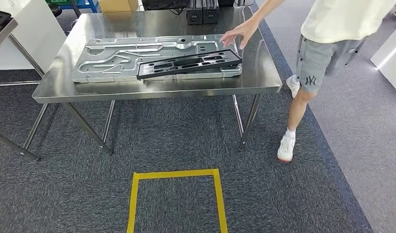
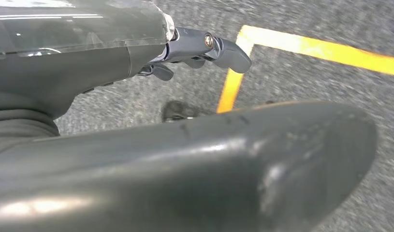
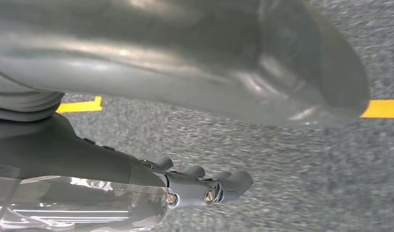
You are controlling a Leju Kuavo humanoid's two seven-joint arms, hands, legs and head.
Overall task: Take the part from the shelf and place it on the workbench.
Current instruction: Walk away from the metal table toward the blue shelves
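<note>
A long black slotted part (image 1: 191, 62) lies slantwise on a large silver stamped panel (image 1: 113, 60) on the steel workbench (image 1: 157, 91). A person's hand (image 1: 236, 34) reaches down at the part's far right end; I cannot tell whether it touches. My left hand (image 2: 112, 63) hangs over grey carpet by a yellow tape corner (image 2: 232, 84), fingers (image 2: 219, 48) apart from the thick thumb, holding nothing. My right hand (image 3: 112, 169) also hangs low over the carpet, its fingers (image 3: 224, 186) spread away from the thumb and empty.
A yellow tape square (image 1: 176, 174) marks the carpet in front of the workbench. The person (image 1: 327, 43) stands at the bench's right end, one foot (image 1: 286, 148) near its right front leg. Another stand's legs (image 1: 16, 148) and a grey surface (image 1: 1, 26) sit at the left.
</note>
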